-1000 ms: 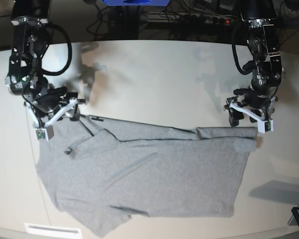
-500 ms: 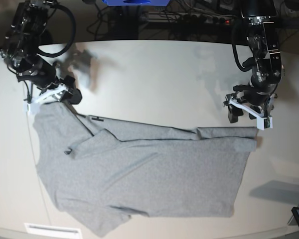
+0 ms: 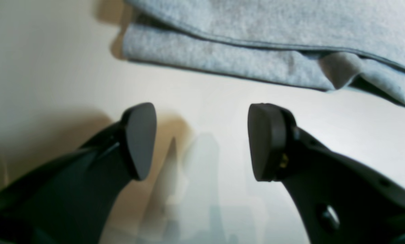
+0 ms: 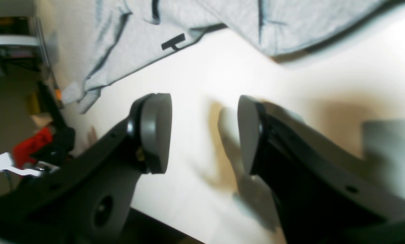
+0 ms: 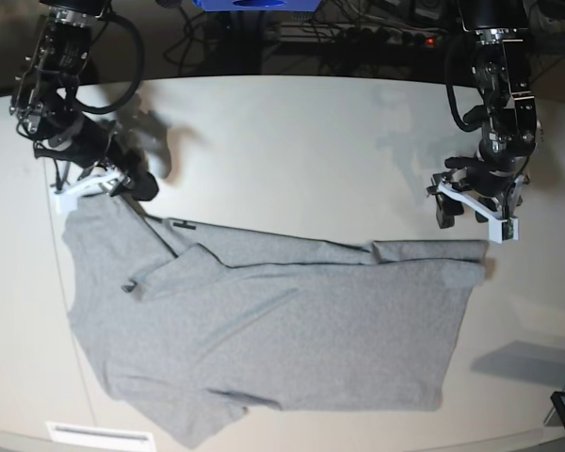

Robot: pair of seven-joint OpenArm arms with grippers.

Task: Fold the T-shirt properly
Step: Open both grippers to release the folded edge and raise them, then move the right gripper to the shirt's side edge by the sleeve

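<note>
Risk: the heather-grey cotton T-shirt (image 5: 264, 330) lies only partly folded, its far edge turned over in a narrow uneven band with a loose flap near the left end in the base view. Any grab that takes one layer of that doubled hem instead of both would likely drag the fold open. The near hem sits close to the table's front edge; a pull that way could slide cloth off.

Left claw (image 3: 202, 142): jaws apart, empty, over bare pale table (image 3: 206, 98), just short of the doubled hem, not touching.

Right claw (image 4: 204, 134): jaws apart, empty, over bare table, near the shirt's corner by a small black mark on the cloth; apart from the fabric.
</note>
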